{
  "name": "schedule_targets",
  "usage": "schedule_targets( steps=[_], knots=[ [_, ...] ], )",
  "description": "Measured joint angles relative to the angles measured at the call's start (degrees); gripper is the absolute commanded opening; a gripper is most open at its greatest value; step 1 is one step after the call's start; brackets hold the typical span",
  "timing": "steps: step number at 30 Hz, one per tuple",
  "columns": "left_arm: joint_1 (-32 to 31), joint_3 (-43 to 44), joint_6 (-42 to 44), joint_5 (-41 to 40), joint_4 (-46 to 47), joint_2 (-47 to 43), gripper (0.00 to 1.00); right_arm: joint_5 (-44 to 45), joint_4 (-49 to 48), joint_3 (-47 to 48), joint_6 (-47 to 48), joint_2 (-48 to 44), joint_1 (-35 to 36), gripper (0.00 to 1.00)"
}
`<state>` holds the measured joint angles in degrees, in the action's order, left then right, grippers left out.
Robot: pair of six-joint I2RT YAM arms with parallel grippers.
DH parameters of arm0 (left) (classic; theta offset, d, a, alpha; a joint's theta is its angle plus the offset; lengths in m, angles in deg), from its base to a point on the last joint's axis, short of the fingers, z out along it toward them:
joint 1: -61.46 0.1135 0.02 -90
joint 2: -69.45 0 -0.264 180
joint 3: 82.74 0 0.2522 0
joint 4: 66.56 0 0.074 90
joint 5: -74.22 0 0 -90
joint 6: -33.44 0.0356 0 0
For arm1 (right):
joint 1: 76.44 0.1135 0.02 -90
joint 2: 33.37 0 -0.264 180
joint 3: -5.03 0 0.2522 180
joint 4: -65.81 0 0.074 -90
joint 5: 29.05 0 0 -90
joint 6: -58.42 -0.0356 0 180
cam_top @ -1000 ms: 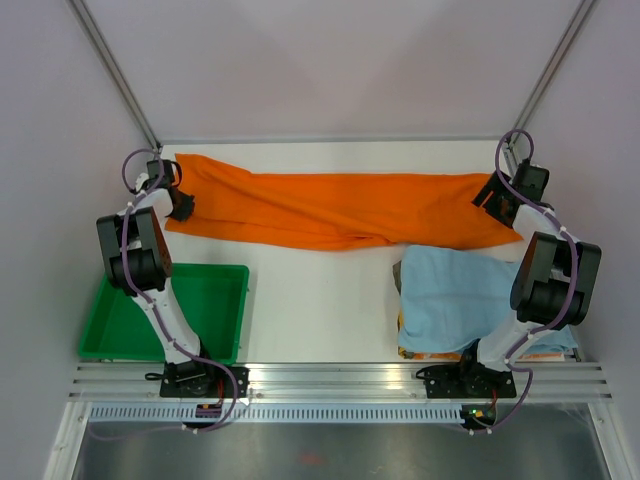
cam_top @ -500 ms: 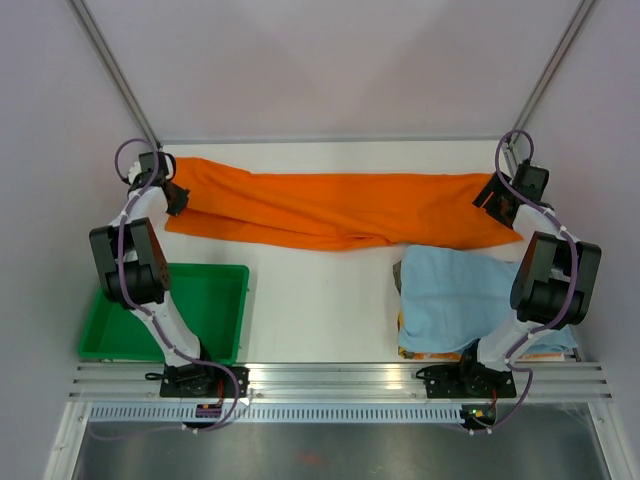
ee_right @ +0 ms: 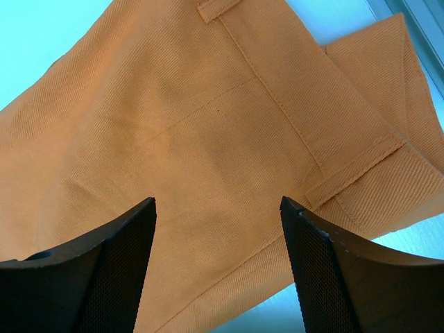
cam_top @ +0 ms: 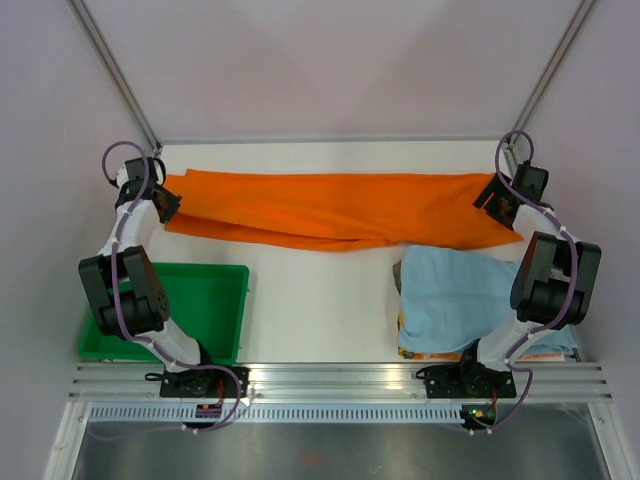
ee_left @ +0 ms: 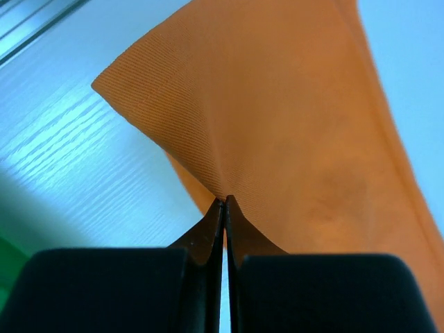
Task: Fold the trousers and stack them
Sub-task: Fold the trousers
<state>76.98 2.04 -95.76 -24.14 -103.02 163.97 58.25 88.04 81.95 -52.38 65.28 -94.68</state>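
The orange trousers (cam_top: 340,205) lie stretched across the back of the table from left to right. At their left end, my left gripper (cam_top: 167,202) is shut on the fabric. The left wrist view shows its jaws (ee_left: 223,201) pinching a raised peak of orange cloth (ee_left: 277,118). My right gripper (cam_top: 497,200) hovers open over the right end. In the right wrist view its fingers (ee_right: 216,201) stand wide above the waistband part (ee_right: 187,132), with belt loops showing and nothing between the fingers.
A green tray (cam_top: 222,300) sits at the front left beside the left arm's base. A light blue cloth (cam_top: 455,295) lies folded at the front right, touching the trousers' lower edge. The back table edge and side posts are close to both grippers.
The left gripper closed on the trousers' left end and moved up and a little left, lifting that end. The right arm has not moved.
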Motion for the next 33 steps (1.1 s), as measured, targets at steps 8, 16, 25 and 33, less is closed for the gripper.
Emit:
schedule_targets(
  steps=[8, 16, 25, 33],
  knots=[
    [0.6, -4.9, 1.2, -0.4, 0.2, 2.5, 0.07, -0.3, 0.3, 0.0, 0.0, 0.0, 0.0, 0.79],
    [1.0, -4.9, 3.0, -4.2, -2.3, 4.1, 0.85, -1.1, 2.5, 1.7, 0.2, 2.2, 0.0, 0.83],
    [8.0, -3.2, 3.2, 2.5, -2.2, 3.1, 0.91, -0.9, 4.0, 4.3, 1.0, 2.7, 0.0, 0.84],
    [8.4, -1.0, 4.3, 11.7, 2.5, 13.6, 0.89, -1.8, 3.5, 4.5, 0.6, 2.7, -0.1, 0.84]
  ],
)
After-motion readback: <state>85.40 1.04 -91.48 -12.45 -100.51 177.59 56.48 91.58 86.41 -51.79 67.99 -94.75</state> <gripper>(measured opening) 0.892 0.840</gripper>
